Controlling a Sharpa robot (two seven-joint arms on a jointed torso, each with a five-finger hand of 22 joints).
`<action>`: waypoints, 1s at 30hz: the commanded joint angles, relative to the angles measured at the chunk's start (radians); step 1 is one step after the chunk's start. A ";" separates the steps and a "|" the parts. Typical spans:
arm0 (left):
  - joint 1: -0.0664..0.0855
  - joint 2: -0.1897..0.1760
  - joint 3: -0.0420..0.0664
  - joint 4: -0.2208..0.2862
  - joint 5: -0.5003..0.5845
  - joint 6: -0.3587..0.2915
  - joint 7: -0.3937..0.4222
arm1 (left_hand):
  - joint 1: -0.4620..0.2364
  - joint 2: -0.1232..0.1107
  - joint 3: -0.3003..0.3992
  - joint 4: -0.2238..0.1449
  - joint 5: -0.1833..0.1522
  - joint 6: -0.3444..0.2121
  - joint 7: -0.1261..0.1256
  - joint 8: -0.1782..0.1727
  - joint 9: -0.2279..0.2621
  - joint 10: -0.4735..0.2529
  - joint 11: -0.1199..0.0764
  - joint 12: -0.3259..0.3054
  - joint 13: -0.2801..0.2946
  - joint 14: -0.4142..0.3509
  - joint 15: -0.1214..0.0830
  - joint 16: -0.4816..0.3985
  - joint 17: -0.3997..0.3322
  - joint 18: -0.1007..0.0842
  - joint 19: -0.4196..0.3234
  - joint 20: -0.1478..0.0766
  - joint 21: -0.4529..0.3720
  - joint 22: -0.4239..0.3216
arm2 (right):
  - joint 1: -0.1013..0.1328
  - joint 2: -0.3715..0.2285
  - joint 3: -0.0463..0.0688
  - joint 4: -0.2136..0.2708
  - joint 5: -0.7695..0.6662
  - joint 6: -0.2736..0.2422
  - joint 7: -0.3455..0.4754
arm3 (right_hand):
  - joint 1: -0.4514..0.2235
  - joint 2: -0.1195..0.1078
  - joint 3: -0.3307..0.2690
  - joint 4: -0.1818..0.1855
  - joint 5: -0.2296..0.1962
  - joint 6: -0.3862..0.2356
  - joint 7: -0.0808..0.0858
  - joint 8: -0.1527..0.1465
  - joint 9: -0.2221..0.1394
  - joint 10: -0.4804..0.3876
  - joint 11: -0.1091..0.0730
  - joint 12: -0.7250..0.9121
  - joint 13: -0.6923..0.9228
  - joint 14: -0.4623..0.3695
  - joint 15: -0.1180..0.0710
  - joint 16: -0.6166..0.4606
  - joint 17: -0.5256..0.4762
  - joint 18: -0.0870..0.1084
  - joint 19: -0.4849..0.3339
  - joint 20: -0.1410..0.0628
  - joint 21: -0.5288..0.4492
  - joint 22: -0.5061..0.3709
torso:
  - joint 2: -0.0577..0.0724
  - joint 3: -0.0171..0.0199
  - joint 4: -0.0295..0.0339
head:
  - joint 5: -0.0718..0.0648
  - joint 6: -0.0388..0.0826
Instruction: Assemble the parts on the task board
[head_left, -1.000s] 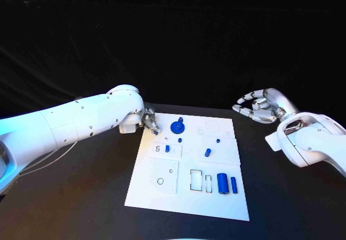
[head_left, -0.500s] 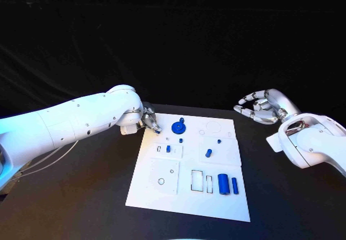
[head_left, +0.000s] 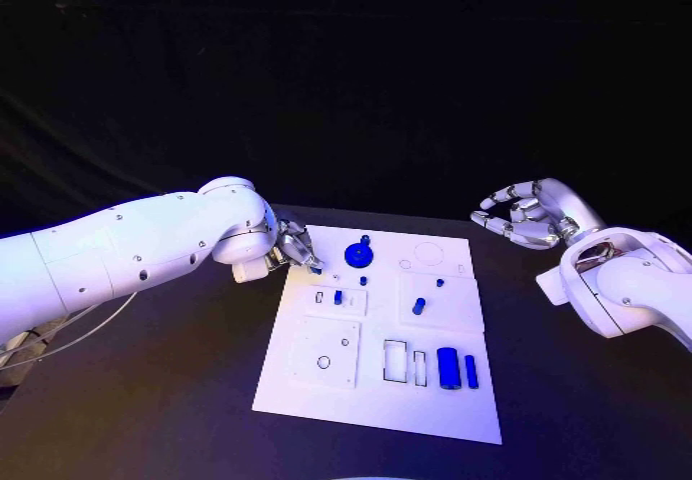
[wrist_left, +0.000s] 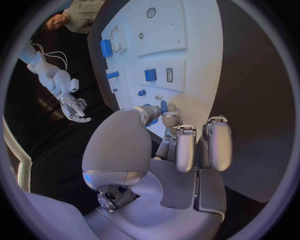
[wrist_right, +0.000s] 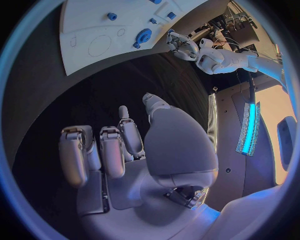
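Note:
The white task board lies in the middle of the black table. A blue gear stands near its far-left corner, and small blue parts stand further in. A blue cylinder and a thin blue bar lie near the front right. My left hand hovers at the board's far-left edge, just left of the gear, pinching a small blue part between thumb and fingertip. My right hand is raised off the board's far-right side, fingers loosely curved and holding nothing.
Several outlined slots and round recesses mark the board. Black tabletop surrounds the board on every side. The left forearm stretches over the table to the board's left.
The left hand and its small blue part have stayed at the board's far-left corner, with the arm turning slightly. The right hand has stayed where it was.

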 joint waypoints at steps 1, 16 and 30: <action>-0.009 -0.016 -0.001 0.038 -0.047 -0.064 0.019 | -0.012 0.001 0.137 -0.128 0.002 -0.003 -0.005 0.010 0.057 -0.004 -0.001 -0.003 -0.007 0.092 -0.003 -0.002 0.227 0.006 0.001 -0.005 -0.002 0.052 | -0.001 -0.001 0.000 0.003 -0.011 0.011 0.001 | 0.003 0.006 -0.005 -0.002 0.004 0.004 -0.001 0.004 0.001 0.001 -0.006 -0.002 0.015 0.076 -0.005 -0.005 0.150 0.013 0.058 -0.004 -0.005 0.213 | 0.000 -0.0005 0.0012 | 0.003 -0.003; -0.047 -0.043 -0.008 0.118 -0.163 -0.040 0.012 | -0.047 -0.028 0.158 -0.140 -0.003 0.004 -0.015 0.040 0.064 0.021 -0.008 0.012 0.010 0.094 -0.009 0.001 0.232 0.005 0.007 -0.008 0.001 0.060 | -0.004 0.001 -0.001 0.002 -0.012 0.013 0.003 | 0.003 0.006 -0.005 -0.002 0.005 0.004 -0.001 0.004 0.001 0.000 -0.006 -0.002 0.014 0.076 -0.005 -0.005 0.150 0.013 0.057 -0.004 -0.005 0.212 | 0.001 -0.0019 -0.0036 | 0.012 -0.008; -0.058 -0.042 -0.011 0.132 -0.198 -0.011 0.003 | -0.059 -0.035 0.160 -0.141 -0.004 0.008 -0.021 0.054 0.067 0.037 -0.014 0.025 0.027 0.095 -0.014 0.003 0.236 0.003 0.014 -0.010 0.005 0.069 | -0.006 0.000 -0.001 0.003 -0.013 0.013 0.002 | 0.003 0.006 -0.005 -0.002 0.005 0.004 -0.001 0.004 0.001 0.000 -0.006 -0.002 0.014 0.076 -0.005 -0.005 0.150 0.013 0.057 -0.004 -0.005 0.212 | 0.001 -0.0010 -0.0018 | 0.012 -0.013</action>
